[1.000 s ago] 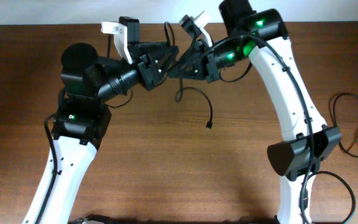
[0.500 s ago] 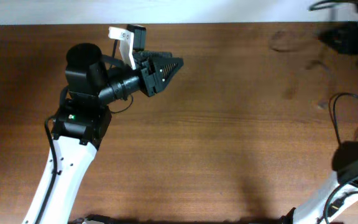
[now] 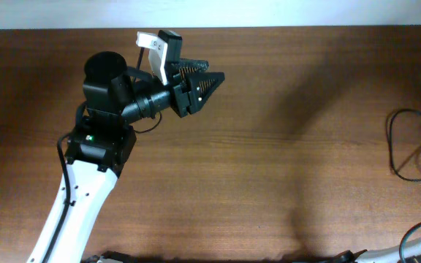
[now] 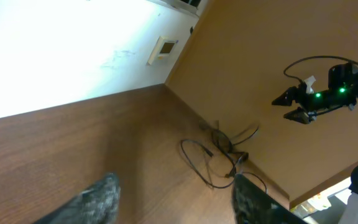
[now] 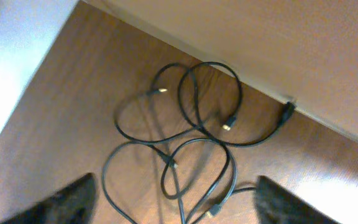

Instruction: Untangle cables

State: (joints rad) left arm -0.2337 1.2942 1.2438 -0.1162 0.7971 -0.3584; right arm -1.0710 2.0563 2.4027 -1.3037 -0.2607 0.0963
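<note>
Left gripper [image 4: 174, 186] spread, empty; right gripper [image 5: 174, 183] too. Limp, light cables [image 5: 199, 129] at bench [image 3: 269, 183] right edge: pinch near a plug [image 5: 227, 126].

The right gripper [image 4: 282, 107], a second ago nose to nose with the left gripper [image 3: 215, 77] over the far middle of the table [image 3: 269, 183], is now swung out of the overhead view and lowered, jaws apart. The cord that hung between them is gone from there. The left gripper sits slightly further right.
</note>
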